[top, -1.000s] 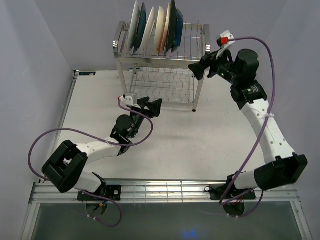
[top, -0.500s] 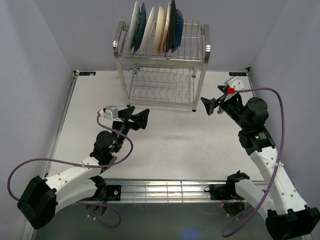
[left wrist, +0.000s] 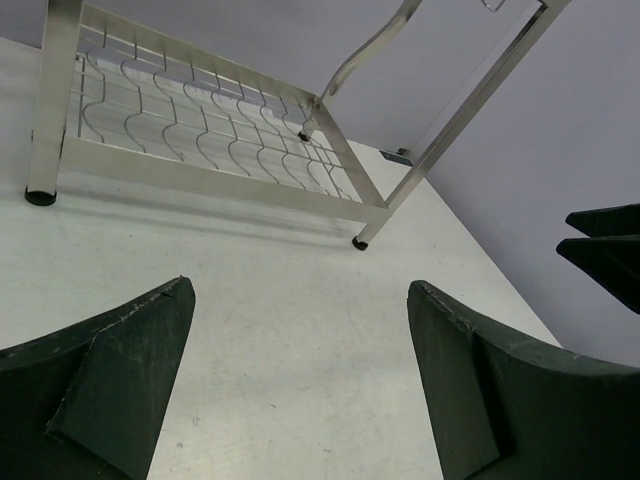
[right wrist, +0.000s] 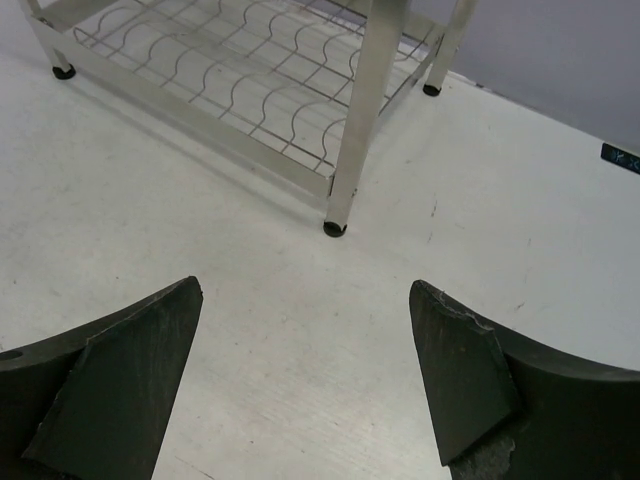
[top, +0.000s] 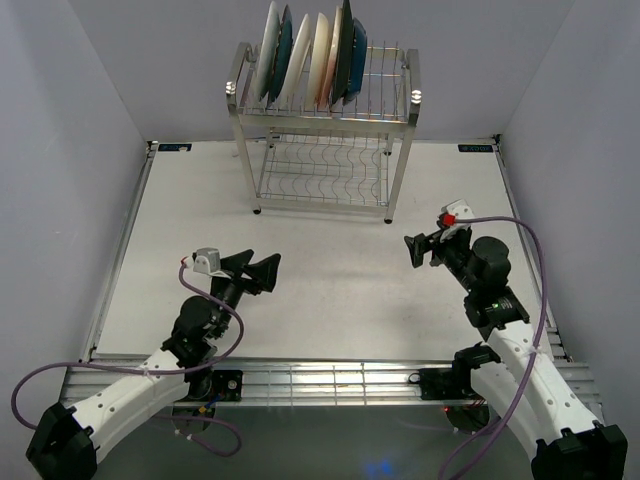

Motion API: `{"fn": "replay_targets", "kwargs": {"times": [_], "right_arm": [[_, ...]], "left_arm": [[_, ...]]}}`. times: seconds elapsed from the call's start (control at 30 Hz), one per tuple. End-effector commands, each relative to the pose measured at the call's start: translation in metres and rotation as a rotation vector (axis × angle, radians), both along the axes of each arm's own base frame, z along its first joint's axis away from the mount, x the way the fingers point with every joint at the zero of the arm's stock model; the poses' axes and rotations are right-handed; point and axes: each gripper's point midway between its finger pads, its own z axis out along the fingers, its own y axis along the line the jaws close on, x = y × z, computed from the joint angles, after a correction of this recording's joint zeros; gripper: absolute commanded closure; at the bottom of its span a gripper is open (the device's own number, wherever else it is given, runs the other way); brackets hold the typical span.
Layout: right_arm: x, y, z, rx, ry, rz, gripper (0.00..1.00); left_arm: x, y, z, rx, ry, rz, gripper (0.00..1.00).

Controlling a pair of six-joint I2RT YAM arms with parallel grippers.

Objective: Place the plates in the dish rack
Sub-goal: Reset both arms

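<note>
Plates (top: 305,55) stand on edge in the top tier of the dish rack (top: 325,150), packed close together toward its left and middle. They overlap too much to count surely, and none shows on the bench (top: 330,290). By that, I judge the loading done, or nearly so.

They look glazed and rigid, so probably weighty for their size, slick under the pads and quick to chip against steel wire. The best hold would be at the exposed upper rim, with the jaws across the thickness of the edge, lifting straight up out of the slot so that nothing knocks a neighbour.

At the left, the left pincer (top: 262,264) hangs clear above the bench, near its middle and well apart from the rack. Its jaws are spread wide and hold nothing.

In the middle, the lower shelf (left wrist: 200,110) shows only bare wavy wire in both wrist views. The slots at the right end of the top tier also look free.

The front right post (right wrist: 360,110) would stand in the way of any reach from that side — so would the tight spacing between the plates.

At the right, the right pincer (top: 420,246) hovers over the bench, likewise spread wide and holding nothing, facing the rack.
</note>
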Motion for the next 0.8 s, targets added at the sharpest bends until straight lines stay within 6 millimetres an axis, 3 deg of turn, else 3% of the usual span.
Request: {"fn": "replay_targets", "kwargs": {"times": [0.0,0.17,0.4,0.6,0.77], "right_arm": [[0.005,-0.007,-0.015,0.028,-0.015,-0.055,0.10],[0.001,-0.012,-0.022,0.041,-0.022,-0.079,0.10],[-0.010,-0.014,-0.044,0.042,-0.045,-0.075,0.10],[-0.010,-0.015,-0.048,0.040,-0.051,-0.076,0.10],[-0.009,-0.017,-0.049,0.038,-0.052,-0.091,0.10]], "left_arm": [[-0.004,0.007,-0.027,0.016,0.063,0.016,0.02],[-0.008,0.014,-0.041,0.024,0.078,0.033,0.02],[-0.018,0.016,-0.088,-0.002,0.180,0.016,0.02],[-0.016,0.013,-0.075,0.037,0.123,0.000,0.02],[-0.015,0.014,-0.078,0.040,0.137,0.011,0.02]]}}
